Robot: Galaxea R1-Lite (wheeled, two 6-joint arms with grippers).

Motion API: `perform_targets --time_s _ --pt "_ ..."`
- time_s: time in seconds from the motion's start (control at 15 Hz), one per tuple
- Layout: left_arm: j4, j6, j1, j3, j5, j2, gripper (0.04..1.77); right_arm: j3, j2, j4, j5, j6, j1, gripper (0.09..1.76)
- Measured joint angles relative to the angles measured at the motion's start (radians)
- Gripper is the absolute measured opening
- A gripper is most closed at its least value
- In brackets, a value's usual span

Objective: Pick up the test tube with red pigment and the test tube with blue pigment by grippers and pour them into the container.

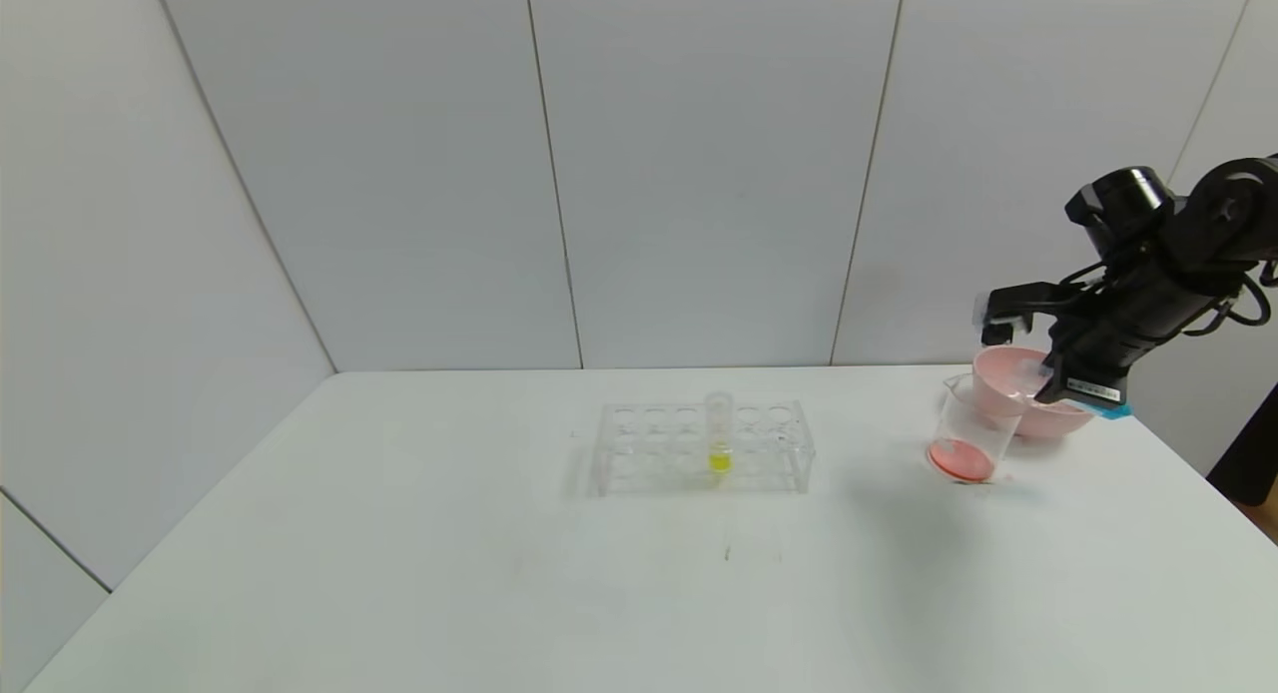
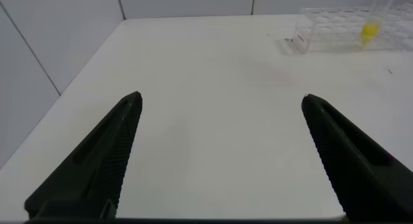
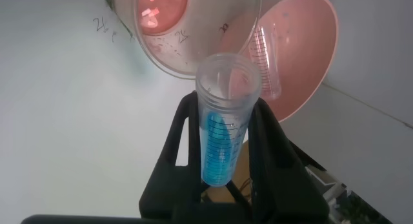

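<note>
My right gripper (image 1: 1043, 381) is shut on the test tube with blue pigment (image 3: 222, 140). It holds the tube tilted, its open mouth toward the rim of the container (image 3: 193, 30). The blue liquid is still in the tube's lower part. The container (image 1: 963, 438) is a clear beaker on the table's right side, with red liquid at its bottom. A clear tube (image 3: 268, 62) lies inside the pink bowl (image 3: 303, 50); I cannot tell if liquid is in it. My left gripper (image 2: 221, 101) is open and empty over bare table, out of the head view.
A clear tube rack (image 1: 699, 448) stands mid-table with one tube of yellow liquid (image 1: 719, 435) in it; it also shows in the left wrist view (image 2: 352, 37). The pink bowl (image 1: 1033, 413) sits just behind the beaker, near the table's right edge.
</note>
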Motion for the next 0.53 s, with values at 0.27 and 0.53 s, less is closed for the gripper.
perform_targets --time_s 0.27,0.53 --pt "0.0 0.0 0.0 0.0 0.0 0.0 1.76 0.0 0.005 0.003 -0.076 -0.013 0.025 0.49" --pt "0.0 0.0 0.0 0.0 0.0 0.0 1.76 0.0 0.017 0.001 -0.147 -0.036 0.04 0.49"
